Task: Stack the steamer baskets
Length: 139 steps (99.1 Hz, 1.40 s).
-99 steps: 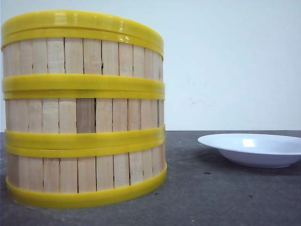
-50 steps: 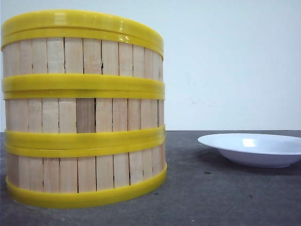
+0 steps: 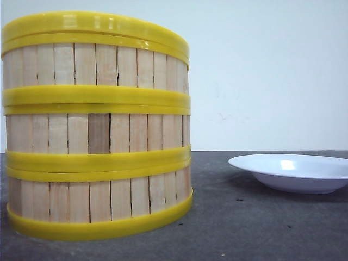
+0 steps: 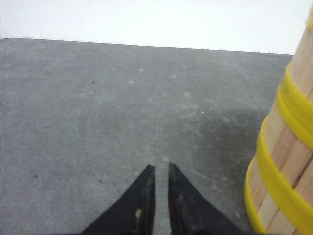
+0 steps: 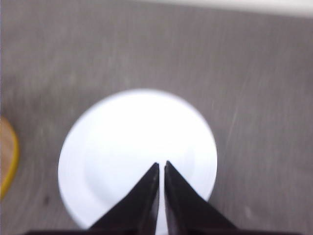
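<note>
Yellow-rimmed steamer baskets [image 3: 98,125], three of them with pale wooden slat walls, stand stacked one on another close to the front camera, on the left of the grey bench [image 3: 244,228]. Farther back and to the right, well apart from the stack, lies a shallow white plate [image 3: 293,171]. The left hand [image 4: 159,171] hangs low over bare bench beside the stack, fingers nearly together, holding nothing. The right hand [image 5: 161,169] hovers above the plate, fingers likewise together and empty.
</note>
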Each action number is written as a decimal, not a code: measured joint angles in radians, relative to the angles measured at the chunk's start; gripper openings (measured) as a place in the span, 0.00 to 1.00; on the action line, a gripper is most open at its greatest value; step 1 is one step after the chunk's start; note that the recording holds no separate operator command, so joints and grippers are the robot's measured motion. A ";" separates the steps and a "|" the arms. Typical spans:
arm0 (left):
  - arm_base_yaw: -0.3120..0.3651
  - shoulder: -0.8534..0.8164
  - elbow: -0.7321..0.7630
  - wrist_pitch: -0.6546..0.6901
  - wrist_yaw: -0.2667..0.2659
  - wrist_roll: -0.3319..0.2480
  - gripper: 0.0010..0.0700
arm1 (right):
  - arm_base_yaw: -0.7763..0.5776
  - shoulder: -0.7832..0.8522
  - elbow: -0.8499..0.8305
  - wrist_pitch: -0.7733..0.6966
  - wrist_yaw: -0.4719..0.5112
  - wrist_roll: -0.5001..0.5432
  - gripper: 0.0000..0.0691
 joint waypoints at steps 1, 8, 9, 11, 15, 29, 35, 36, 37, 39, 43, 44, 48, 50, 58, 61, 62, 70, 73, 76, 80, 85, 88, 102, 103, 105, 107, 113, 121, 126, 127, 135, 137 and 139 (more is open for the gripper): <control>0.000 0.000 0.000 0.000 0.000 0.000 0.02 | 0.000 -0.015 -0.020 0.023 0.000 0.000 0.02; 0.000 0.000 0.000 0.000 0.000 0.000 0.02 | 0.000 -0.123 -0.164 0.161 0.000 0.001 0.02; 0.000 0.000 0.000 0.000 0.000 0.000 0.02 | 0.000 -0.138 -0.183 0.177 0.000 0.001 0.02; 0.000 0.000 0.000 0.000 0.000 0.000 0.02 | 0.000 -0.169 -0.224 0.208 0.000 0.001 0.02; 0.000 0.000 0.000 0.000 0.000 0.000 0.02 | 0.000 -0.230 -0.299 0.251 0.000 0.001 0.02; 0.000 0.000 0.000 0.000 0.000 0.000 0.02 | 0.000 -0.435 -0.505 0.262 0.001 0.002 0.02; 0.000 0.000 0.000 0.000 0.000 0.000 0.02 | 0.000 -0.510 -0.560 0.259 0.008 0.003 0.02; 0.000 0.000 0.000 0.000 0.000 0.000 0.02 | 0.000 -0.521 -0.567 0.259 0.011 0.003 0.02; 0.000 0.000 0.000 0.000 0.000 0.000 0.02 | 0.000 -0.539 -0.577 0.257 0.015 0.004 0.02; 0.000 0.000 0.000 0.000 0.000 0.000 0.02 | 0.000 -0.558 -0.576 0.232 0.020 0.004 0.02; 0.000 0.000 0.000 0.000 0.000 0.001 0.02 | 0.000 -0.574 -0.576 0.225 0.034 0.005 0.02; 0.000 0.000 0.000 0.000 0.000 0.002 0.02 | 0.000 -0.575 -0.576 0.227 0.036 0.006 0.02; 0.000 0.000 0.000 0.000 0.000 0.004 0.02 | 0.000 -0.575 -0.576 0.221 0.048 0.006 0.02; 0.000 0.000 0.000 0.000 0.000 0.005 0.02 | 0.000 -0.574 -0.576 0.212 0.054 0.006 0.02; 0.000 0.000 0.000 0.000 0.000 0.006 0.02 | 0.000 -0.570 -0.576 0.209 0.079 0.007 0.02; 0.000 0.000 0.000 0.000 0.000 0.006 0.02 | 0.000 -0.570 -0.576 0.210 0.079 0.007 0.02; 0.000 0.000 0.000 0.000 0.000 0.006 0.02 | 0.000 -0.570 -0.576 0.210 0.079 0.007 0.02; 0.000 0.000 0.000 0.000 0.000 0.007 0.02 | 0.000 -0.570 -0.576 0.212 0.079 0.007 0.02; 0.000 0.000 0.000 0.000 0.000 0.007 0.02 | 0.000 -0.570 -0.576 0.213 0.079 0.007 0.02; 0.000 0.000 0.000 0.000 0.000 0.007 0.02 | 0.000 -0.570 -0.576 0.214 0.079 0.007 0.02; 0.000 0.000 0.000 0.000 0.000 0.007 0.02 | 0.000 -0.570 -0.576 0.214 0.079 0.007 0.02; 0.000 0.000 0.000 0.000 0.000 0.007 0.02 | 0.000 -0.570 -0.576 0.214 0.079 0.007 0.02; 0.000 0.000 0.000 0.000 0.000 0.007 0.02 | 0.000 -0.570 -0.576 0.214 0.079 0.007 0.02; 0.000 0.000 0.000 0.000 0.000 0.007 0.02 | 0.000 -0.570 -0.576 0.214 0.079 0.007 0.02; 0.000 0.000 0.000 0.000 0.000 0.007 0.02 | 0.000 -0.570 -0.576 0.214 0.079 0.007 0.02; 0.000 0.000 0.000 0.000 0.000 0.007 0.02 | 0.000 -0.570 -0.576 0.214 0.079 0.007 0.02; 0.000 0.000 0.000 0.000 0.000 0.007 0.02 | 0.000 -0.570 -0.576 0.214 0.079 0.007 0.02; 0.000 0.000 0.000 0.000 0.000 0.007 0.02 | 0.000 -0.570 -0.576 0.214 0.079 0.007 0.02; 0.000 0.000 0.000 0.000 0.000 0.007 0.02 | 0.000 -0.570 -0.576 0.214 0.079 0.007 0.02; 0.000 0.000 0.000 0.000 0.000 0.007 0.02 | 0.000 -0.570 -0.576 0.214 0.079 0.007 0.02; 0.000 0.000 0.000 0.000 0.000 0.007 0.02 | 0.000 -0.570 -0.576 0.214 0.079 0.007 0.02; 0.000 0.000 0.000 0.000 0.000 0.007 0.02 | 0.000 -0.570 -0.576 0.214 0.079 0.007 0.02; 0.000 0.000 0.000 0.000 0.000 0.007 0.02 | 0.000 -0.570 -0.576 0.214 0.079 0.007 0.02; 0.000 0.000 0.000 0.000 0.000 0.007 0.02 | 0.000 -0.570 -0.576 0.214 0.079 0.007 0.02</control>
